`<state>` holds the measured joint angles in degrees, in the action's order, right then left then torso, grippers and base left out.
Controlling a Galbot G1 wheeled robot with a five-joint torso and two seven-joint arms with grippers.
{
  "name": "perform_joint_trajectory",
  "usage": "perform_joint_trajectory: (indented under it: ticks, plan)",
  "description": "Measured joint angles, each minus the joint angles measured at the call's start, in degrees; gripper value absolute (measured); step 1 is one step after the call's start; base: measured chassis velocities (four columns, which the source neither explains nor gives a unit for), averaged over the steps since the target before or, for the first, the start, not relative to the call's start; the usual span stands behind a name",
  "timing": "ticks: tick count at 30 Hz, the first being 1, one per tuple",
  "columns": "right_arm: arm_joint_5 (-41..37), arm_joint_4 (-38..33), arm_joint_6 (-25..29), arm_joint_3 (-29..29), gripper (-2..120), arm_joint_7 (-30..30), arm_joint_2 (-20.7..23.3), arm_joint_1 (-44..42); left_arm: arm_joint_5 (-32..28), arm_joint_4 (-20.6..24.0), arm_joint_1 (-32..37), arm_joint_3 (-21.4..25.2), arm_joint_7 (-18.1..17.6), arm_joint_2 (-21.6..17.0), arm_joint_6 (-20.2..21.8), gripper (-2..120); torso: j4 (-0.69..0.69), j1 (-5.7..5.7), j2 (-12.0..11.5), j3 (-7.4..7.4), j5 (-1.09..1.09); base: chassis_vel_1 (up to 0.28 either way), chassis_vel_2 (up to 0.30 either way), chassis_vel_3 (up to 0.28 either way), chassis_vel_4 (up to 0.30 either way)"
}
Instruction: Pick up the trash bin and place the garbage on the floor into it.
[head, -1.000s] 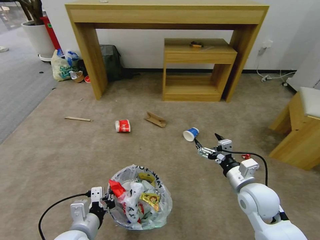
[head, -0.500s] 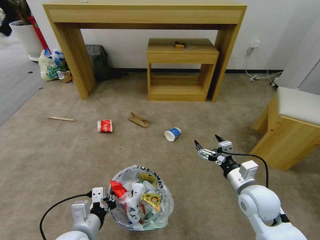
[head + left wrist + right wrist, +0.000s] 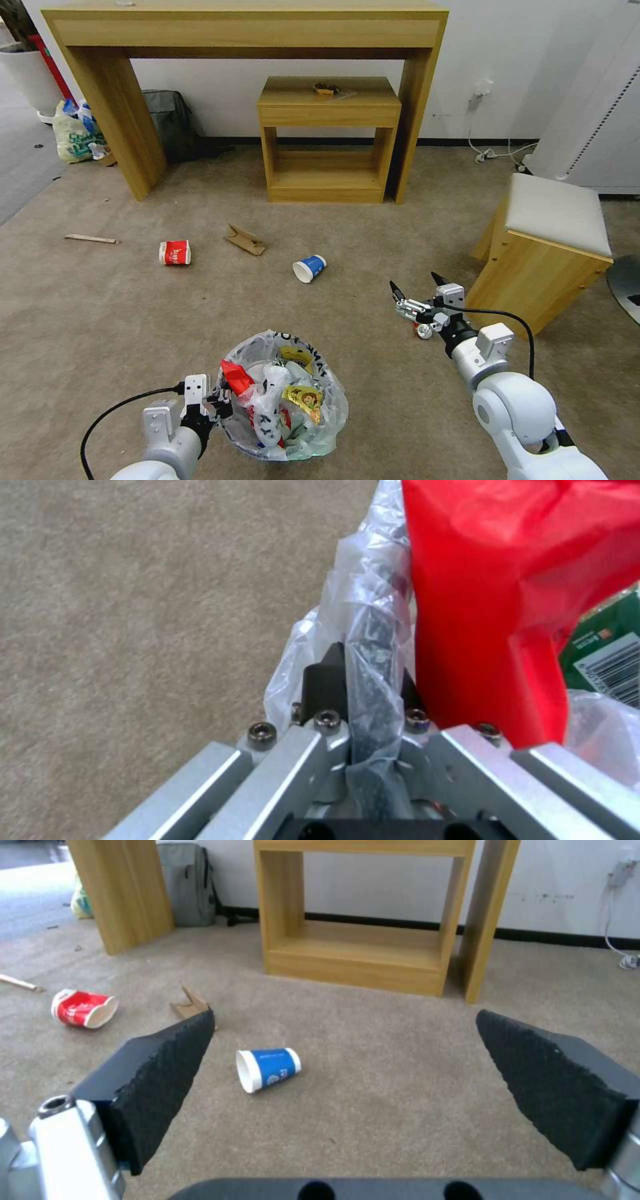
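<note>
At about ten o'clock in the head view a yellow-green shopping bag (image 3: 72, 137) leans beside the tall wooden desk (image 3: 243, 27); its green print is too small to read. A grey backpack (image 3: 165, 125) stands half hidden behind the desk's leg. On the beige carpet (image 3: 100, 320), a wooden stick (image 3: 90, 239) lies at nine o'clock. Near it is a tipped red paper cup (image 3: 175, 253) with white lettering that cannot be made out, then a folded cardboard scrap (image 3: 245, 240).

At seven o'clock the left gripper (image 3: 217, 405) is clamped on the rim of the trash bin (image 3: 283, 393); the left wrist view shows its black fingers (image 3: 323, 685) pinching a fold of the clear bag liner (image 3: 367, 645). The bin sits at six o'clock, stuffed with rubbish: a red wrapper (image 3: 235, 377), a yellow packet (image 3: 301, 400) with a printed figure, and white crumpled pieces. Black letters run along the liner's far edge, cut by creases and unreadable. In the wrist view a green package shows a barcode label (image 3: 610, 667) with digits too fine to read.

Just below centre, a blue paper cup (image 3: 310, 268) lies on its side; its white label is a blur in the right wrist view (image 3: 268, 1069). The right gripper (image 3: 415, 285) hovers at four o'clock, fingers spread wide and holding nothing. A small red crushed can (image 3: 423, 329) peeks from under it, mostly hidden. A padded wooden stool (image 3: 543, 247) stands at three o'clock.
</note>
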<state>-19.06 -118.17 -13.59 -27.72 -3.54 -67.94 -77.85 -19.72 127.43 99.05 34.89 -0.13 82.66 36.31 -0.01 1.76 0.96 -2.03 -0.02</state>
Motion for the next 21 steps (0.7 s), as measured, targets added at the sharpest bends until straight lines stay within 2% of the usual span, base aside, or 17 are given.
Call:
perform_joint_trajectory:
  ticks: [13,21]
  plan:
    - [0.9,0.2,0.3,-0.5,100,-0.4,-0.6,-0.1,-0.2,-0.2,0.2,0.2,0.1,-0.3,-0.3,0,0.00,-0.01,0.0,0.00,0.02,0.000,0.009,0.004,-0.005]
    - [1.2,0.1,0.3,-0.5,100,-0.5,-0.7,-0.3,-0.2,0.1,0.4,0.2,0.1,-0.3,-0.3,0,0.00,0.00,0.0,0.00,0.03,-0.108,0.098,0.104,-0.107]
